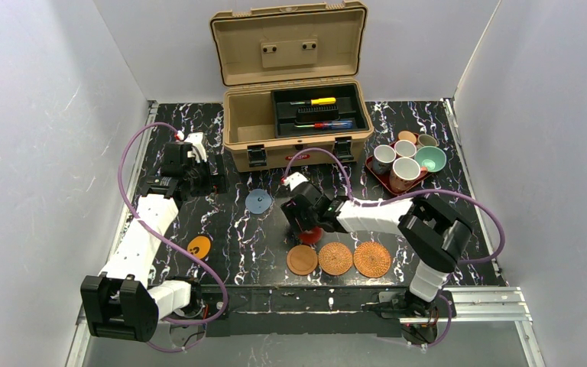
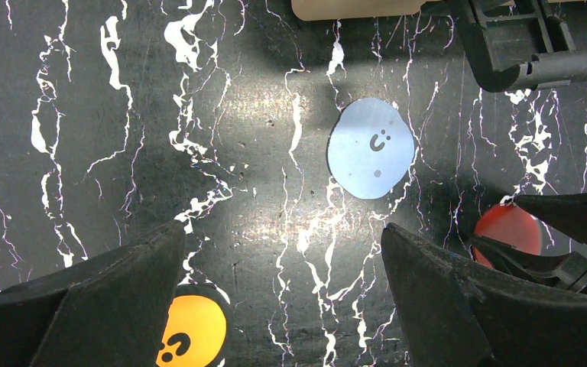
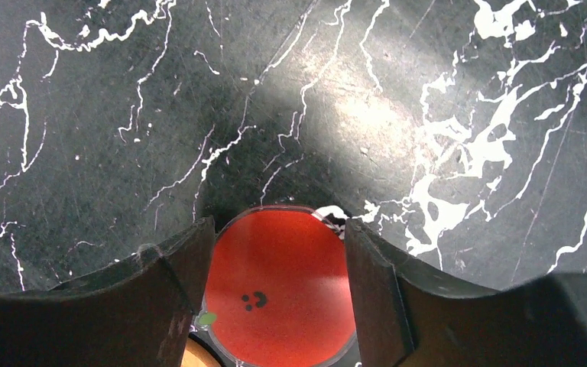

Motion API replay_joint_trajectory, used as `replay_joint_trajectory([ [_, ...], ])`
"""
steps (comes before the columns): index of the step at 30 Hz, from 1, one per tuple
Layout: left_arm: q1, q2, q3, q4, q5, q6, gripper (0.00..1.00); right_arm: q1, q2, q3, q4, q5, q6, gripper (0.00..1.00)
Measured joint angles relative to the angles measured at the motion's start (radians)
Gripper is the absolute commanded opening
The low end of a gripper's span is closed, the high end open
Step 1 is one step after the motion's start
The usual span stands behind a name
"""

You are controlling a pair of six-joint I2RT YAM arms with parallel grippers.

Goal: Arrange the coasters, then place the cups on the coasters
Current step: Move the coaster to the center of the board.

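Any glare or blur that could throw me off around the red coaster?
Right wrist: red coaster sharp, a glare patch on the table beyond it. Left wrist: similar sheen beside the blue-grey coaster, fingers dark. Top external: evenly lit, red coaster mostly hidden under the right gripper.

A black question mark on the orange coaster [image 2: 195, 329]

We see a glossy black marble-look table top [image 1: 237, 252] veined in white. The red coaster [image 3: 279, 287] looks smooth, faintly shiny; the blue-grey coaster [image 2: 371, 149] is matt. The woven coaster [image 1: 335, 258] and its woven neighbour [image 1: 371, 259] look rough, the wooden coaster [image 1: 302, 260] smooth. The toolbox [image 1: 248, 122] looks like matt tan plastic.
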Motion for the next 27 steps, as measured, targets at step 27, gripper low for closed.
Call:
replay_joint_trajectory([
  [27, 0.000, 0.000, 0.000, -0.006, 0.000, 0.000, 0.98, 0.000, -0.065, -0.064, -0.028, 0.044, 0.090, 0.69],
])
